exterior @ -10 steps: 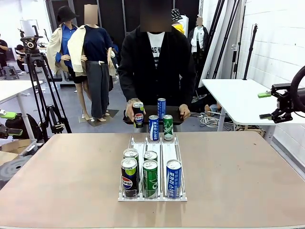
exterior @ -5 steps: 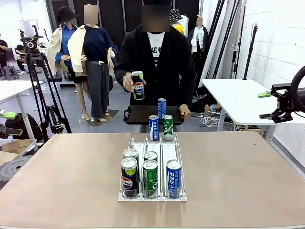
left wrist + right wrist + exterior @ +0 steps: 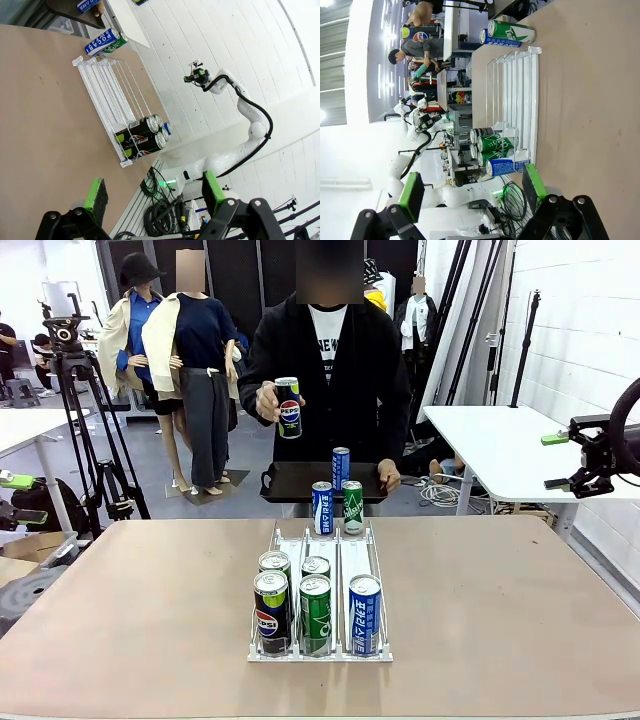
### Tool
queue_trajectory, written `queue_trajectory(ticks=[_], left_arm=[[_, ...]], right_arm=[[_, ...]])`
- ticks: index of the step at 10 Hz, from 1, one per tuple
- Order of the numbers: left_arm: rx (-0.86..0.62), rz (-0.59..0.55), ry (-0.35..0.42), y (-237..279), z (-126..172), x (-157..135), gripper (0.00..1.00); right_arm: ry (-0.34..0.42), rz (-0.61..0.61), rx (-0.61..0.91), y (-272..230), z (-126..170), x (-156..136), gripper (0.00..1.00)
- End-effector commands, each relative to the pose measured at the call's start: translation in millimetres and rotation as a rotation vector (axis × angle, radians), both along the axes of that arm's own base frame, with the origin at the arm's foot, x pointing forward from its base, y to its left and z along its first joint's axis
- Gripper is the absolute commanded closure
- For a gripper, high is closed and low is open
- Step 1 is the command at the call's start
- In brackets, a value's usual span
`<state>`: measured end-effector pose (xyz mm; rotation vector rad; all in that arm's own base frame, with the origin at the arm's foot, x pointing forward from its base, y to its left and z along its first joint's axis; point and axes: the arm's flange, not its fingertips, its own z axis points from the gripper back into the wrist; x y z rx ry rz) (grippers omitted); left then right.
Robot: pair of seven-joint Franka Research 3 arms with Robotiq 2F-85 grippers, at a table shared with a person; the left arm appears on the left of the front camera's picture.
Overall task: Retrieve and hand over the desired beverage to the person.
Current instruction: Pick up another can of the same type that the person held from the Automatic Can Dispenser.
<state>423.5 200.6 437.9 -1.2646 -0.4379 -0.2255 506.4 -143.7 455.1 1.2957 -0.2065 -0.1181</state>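
The person (image 3: 325, 370) at the far edge of the table (image 3: 520, 600) holds up a raised Pepsi can (image 3: 288, 407) in 1 hand (image 3: 266, 402) and steadies a dark tray (image 3: 300, 483), apparently to show the drink wanted. The matching Pepsi can (image 3: 270, 612) stands at the near end of the left lane of the white rack (image 3: 378, 570), mid-table toward the near edge, beside a green can (image 3: 315, 613) and a blue can (image 3: 365, 613). Retrieval looks unstarted: the left gripper (image 3: 154, 192) and right gripper (image 3: 472, 190) hang released and empty, well apart from the rack. Grasping, carrying and handing over are all left.
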Motion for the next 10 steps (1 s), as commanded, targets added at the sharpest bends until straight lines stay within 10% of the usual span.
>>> queue_trajectory(ticks=[1, 10], left_arm=[[0.006, -0.001, -0.003, 0.5, 1.7, -0.4, 0.00], [0.006, -0.001, -0.003, 0.5, 1.7, -0.4, 0.00]], right_arm=[[-0.007, -0.002, -0.012, 0.8, 0.0, 0.6, 0.00], [-0.007, -0.002, -0.012, 0.8, 0.0, 0.6, 0.00]])
